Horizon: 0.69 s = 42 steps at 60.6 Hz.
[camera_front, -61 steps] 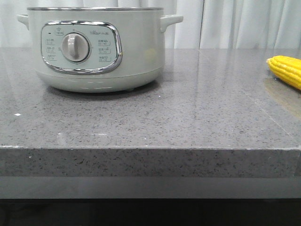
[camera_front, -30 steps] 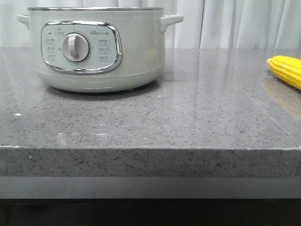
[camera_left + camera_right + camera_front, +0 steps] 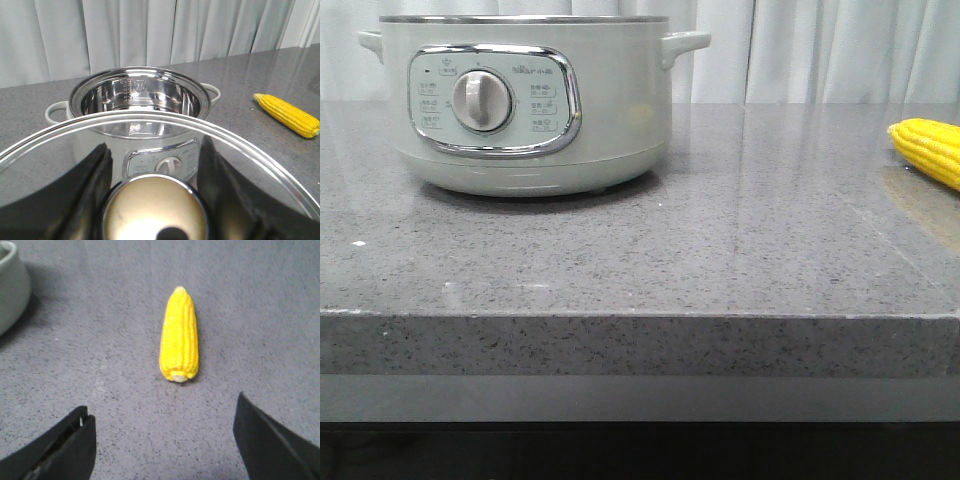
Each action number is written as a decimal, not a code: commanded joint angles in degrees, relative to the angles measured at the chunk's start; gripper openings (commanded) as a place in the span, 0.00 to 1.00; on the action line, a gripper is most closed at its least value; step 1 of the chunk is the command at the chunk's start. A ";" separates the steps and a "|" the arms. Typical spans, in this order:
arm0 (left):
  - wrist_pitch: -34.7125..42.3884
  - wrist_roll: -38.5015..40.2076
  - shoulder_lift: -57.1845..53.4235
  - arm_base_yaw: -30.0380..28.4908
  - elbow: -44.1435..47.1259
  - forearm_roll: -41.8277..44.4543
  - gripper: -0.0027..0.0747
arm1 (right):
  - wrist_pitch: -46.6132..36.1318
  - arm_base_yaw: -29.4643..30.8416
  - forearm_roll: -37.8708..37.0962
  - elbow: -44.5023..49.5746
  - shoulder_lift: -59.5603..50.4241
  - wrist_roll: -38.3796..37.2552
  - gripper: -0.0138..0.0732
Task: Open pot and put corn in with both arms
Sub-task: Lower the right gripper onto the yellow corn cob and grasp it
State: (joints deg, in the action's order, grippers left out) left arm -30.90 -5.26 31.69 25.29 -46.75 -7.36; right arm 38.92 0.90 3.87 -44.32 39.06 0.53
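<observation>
The pot (image 3: 525,105) sits upper left in the front view, open and bare steel inside. The corn (image 3: 928,148) lies on the counter (image 3: 650,250) at the far right, half cut off. The left gripper (image 3: 152,200) is clamped on the glass lid (image 3: 65,145) knob (image 3: 152,217). The right gripper (image 3: 162,440) hangs wide open over the corn, fingertips cropped.

Grey speckled stone countertop (image 3: 720,250), pretty glossy, with a thick front edge. Two things sit directly on it: the pot (image 3: 525,105), pale green-grey, toward the back left with its dial facing forward, and the corn (image 3: 928,148) lying on its side at the far right, well apart from the pot. The pot has no lid on it.
</observation>
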 commanded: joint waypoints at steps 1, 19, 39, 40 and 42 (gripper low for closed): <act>8.16 -0.02 -0.20 -0.11 -2.07 -0.48 0.28 | 0.41 1.42 -0.63 -5.78 5.03 -0.17 0.83; 8.16 -0.02 -0.20 -0.11 -2.07 -0.48 0.28 | 8.89 2.54 -0.63 -19.21 22.87 -0.17 0.83; 8.16 -0.02 -0.20 -0.11 -2.07 -0.48 0.28 | 11.27 2.54 -0.63 -29.98 40.11 -0.17 0.83; 8.16 -0.02 -0.20 -0.11 -2.07 -0.48 0.28 | 11.27 2.54 -0.63 -30.37 40.77 -0.17 0.83; 8.16 -0.02 -0.20 -0.11 -2.07 -0.48 0.28 | 11.27 2.54 -0.63 -31.29 42.44 -0.12 0.83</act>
State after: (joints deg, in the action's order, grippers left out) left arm -30.99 -5.26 31.69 25.29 -46.62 -7.36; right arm 52.04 3.22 3.77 -71.87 79.63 0.00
